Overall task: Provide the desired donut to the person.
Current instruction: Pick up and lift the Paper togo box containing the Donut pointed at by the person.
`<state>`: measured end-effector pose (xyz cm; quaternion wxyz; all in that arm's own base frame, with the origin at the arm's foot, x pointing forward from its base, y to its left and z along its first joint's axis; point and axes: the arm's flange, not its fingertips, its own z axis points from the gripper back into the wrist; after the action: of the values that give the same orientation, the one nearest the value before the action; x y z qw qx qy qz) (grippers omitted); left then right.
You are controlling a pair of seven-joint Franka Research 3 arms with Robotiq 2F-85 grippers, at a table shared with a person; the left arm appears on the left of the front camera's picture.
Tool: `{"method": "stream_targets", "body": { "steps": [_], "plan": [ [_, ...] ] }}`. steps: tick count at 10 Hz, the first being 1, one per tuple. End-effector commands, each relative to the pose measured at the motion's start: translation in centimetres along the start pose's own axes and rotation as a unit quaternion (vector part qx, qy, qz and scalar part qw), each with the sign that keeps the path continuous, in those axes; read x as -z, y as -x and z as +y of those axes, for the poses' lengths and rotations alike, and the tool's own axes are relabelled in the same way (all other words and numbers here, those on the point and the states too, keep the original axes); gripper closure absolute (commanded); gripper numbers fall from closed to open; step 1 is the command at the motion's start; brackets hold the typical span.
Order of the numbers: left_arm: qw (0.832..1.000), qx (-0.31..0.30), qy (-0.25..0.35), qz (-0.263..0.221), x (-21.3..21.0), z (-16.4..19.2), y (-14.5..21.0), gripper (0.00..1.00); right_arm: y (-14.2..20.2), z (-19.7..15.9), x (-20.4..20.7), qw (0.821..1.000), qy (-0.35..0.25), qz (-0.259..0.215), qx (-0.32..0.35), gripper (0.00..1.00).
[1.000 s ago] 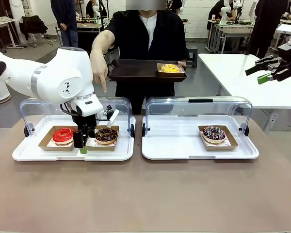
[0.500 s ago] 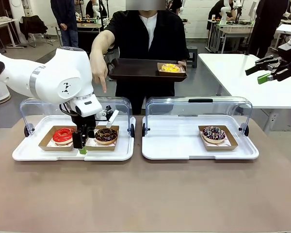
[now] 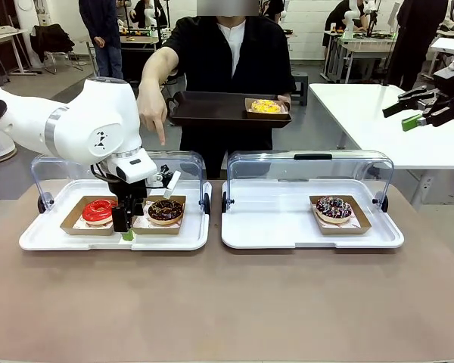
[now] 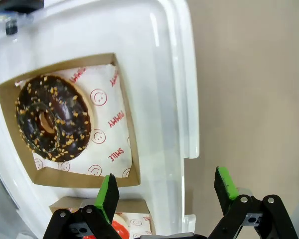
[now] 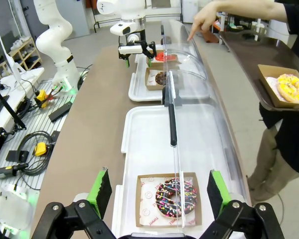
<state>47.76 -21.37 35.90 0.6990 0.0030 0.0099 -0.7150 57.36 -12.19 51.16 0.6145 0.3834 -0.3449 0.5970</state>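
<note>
On the left white tray (image 3: 53, 240) lie a red donut (image 3: 98, 210) and a chocolate donut with nut bits (image 3: 165, 210), each in a brown paper tray. My left gripper (image 3: 125, 224) hangs open over the tray's front edge between them; in the left wrist view the chocolate donut (image 4: 52, 118) lies ahead and left of the left gripper (image 4: 167, 191), the red donut (image 4: 117, 226) by its left finger. The person (image 3: 231, 53) points a finger (image 3: 161, 136) down over the left tray and holds a dark tray (image 3: 212, 110) with a yellow donut (image 3: 265, 107). My right gripper (image 3: 418, 107) stays open, raised at the far right.
The right white tray (image 3: 272, 234) holds a sprinkled chocolate donut (image 3: 334, 208), also seen below the right gripper (image 5: 158, 191) as the sprinkled donut (image 5: 174, 198). Clear lids (image 3: 310, 166) stand open behind both trays. The brown table (image 3: 227, 302) has free room in front.
My left arm has edged slightly to the left over the tray, and the person's pointing hand has shifted a little left. The right arm has not moved.
</note>
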Motion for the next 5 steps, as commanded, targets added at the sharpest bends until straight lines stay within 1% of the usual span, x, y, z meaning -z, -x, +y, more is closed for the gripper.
{"method": "stream_targets", "body": {
  "steps": [1, 5],
  "plan": [
    [1.000, -0.021, -0.010, -0.005, 0.89, 1.02, 0.14, 0.00, 0.00, -0.03, 0.10, 1.000, 0.002, 0.000, 0.000, 0.00],
    [1.000, -0.021, -0.022, -0.008, 1.61, 1.98, 0.33, 0.00, 0.00, -0.03, 0.10, 1.000, 0.002, 0.000, 0.000, 0.00]
  ]
}}
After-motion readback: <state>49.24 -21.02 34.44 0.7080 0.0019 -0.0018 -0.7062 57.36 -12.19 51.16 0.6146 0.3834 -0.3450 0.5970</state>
